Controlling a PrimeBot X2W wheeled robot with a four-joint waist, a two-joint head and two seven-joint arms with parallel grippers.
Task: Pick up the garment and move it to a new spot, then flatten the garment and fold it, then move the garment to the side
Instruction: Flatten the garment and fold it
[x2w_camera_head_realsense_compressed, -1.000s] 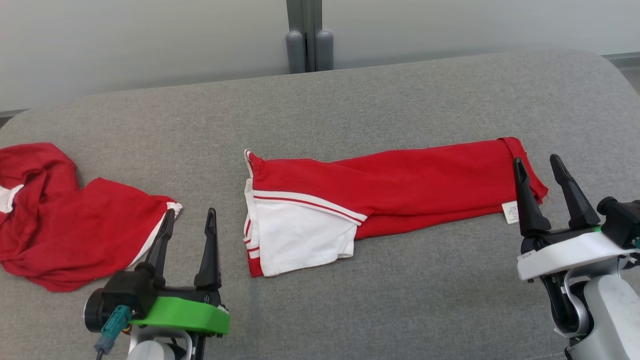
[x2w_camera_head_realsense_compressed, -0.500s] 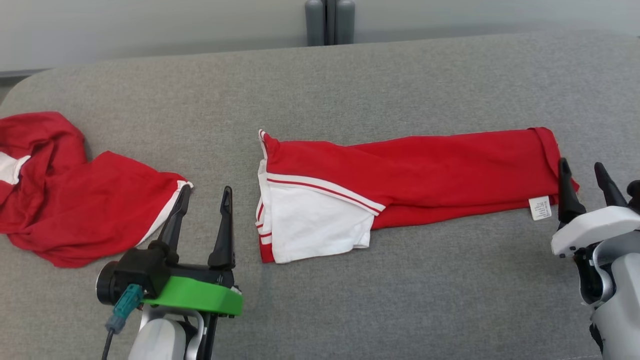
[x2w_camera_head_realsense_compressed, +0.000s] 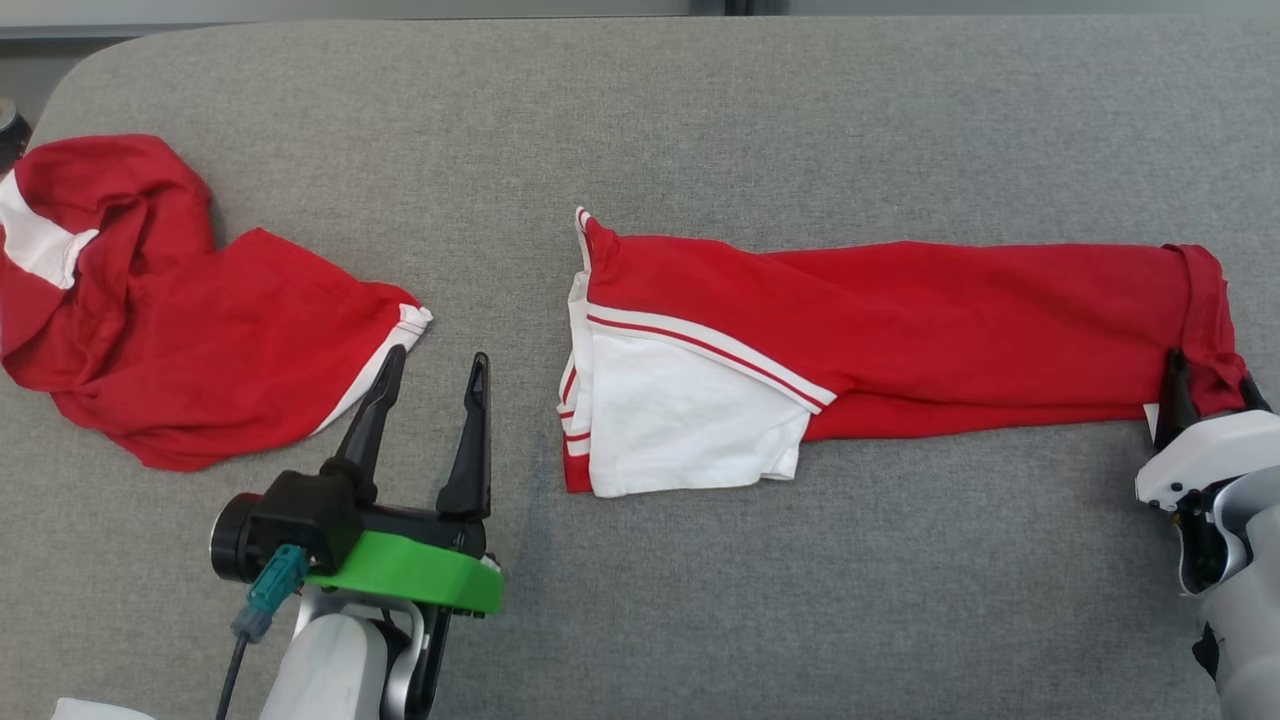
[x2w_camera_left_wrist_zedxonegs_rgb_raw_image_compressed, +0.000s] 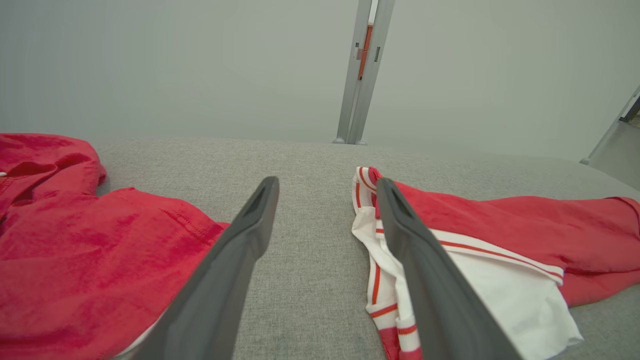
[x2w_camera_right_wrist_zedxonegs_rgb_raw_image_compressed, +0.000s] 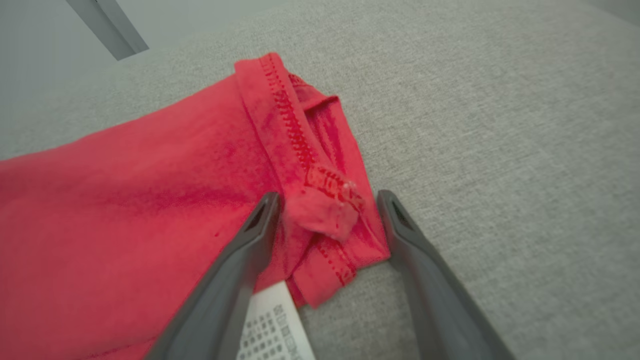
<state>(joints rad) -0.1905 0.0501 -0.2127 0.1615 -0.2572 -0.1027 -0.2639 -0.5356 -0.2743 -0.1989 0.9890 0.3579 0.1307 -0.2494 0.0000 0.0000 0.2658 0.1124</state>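
The right gripper (x2w_camera_right_wrist_zedxonegs_rgb_raw_image_compressed: 328, 197), jaws apart, straddles the hem corner (x2w_camera_right_wrist_zedxonegs_rgb_raw_image_compressed: 325, 220) of the folded shirt (x2w_camera_head_realsense_compressed: 950, 320); it should pinch all layers together. The left gripper (x2w_camera_head_realsense_compressed: 438, 355), also apart, should stay clear for now.

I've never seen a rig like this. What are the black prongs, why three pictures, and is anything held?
This is a two-armed robot; the prongs are its gripper fingers. The wide picture comes from its head camera, looking down on a grey padded surface. The other two come from wrist cameras looking along each gripper's fingers. A folded red and white garment lies in the middle, a crumpled red garment to its left. The left gripper is open, pointing between them. The right gripper is open, fingers either side of the folded garment's hem corner. Nothing is held.
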